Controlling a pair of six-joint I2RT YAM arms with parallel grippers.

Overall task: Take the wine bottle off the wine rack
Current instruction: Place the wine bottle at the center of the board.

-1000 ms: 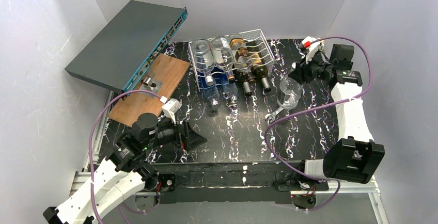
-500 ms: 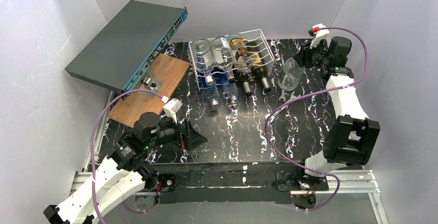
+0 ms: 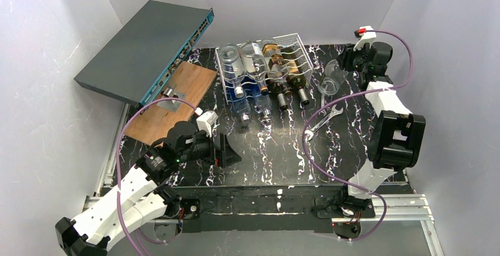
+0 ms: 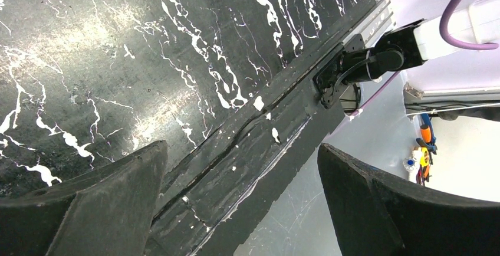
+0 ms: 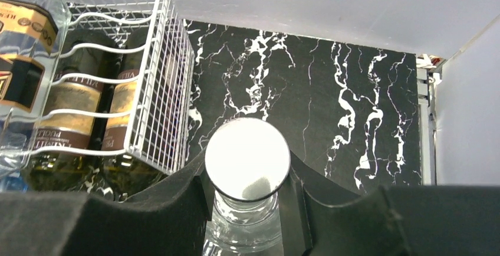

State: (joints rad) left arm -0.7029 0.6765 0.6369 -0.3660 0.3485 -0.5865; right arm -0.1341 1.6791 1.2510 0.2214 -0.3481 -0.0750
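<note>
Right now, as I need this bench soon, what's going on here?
The right gripper is shut on the neck of a clear glass bottle, holding it just right of the wine rack, clear of its wires. Other bottles lie in the rack. The left gripper hangs open over the near edge of the table, holding nothing. A wrench lies on the table.

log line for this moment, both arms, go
right end effector: shut on clear bottle neck, beside wine rack | left end effector: open, empty, over table front edge
</note>
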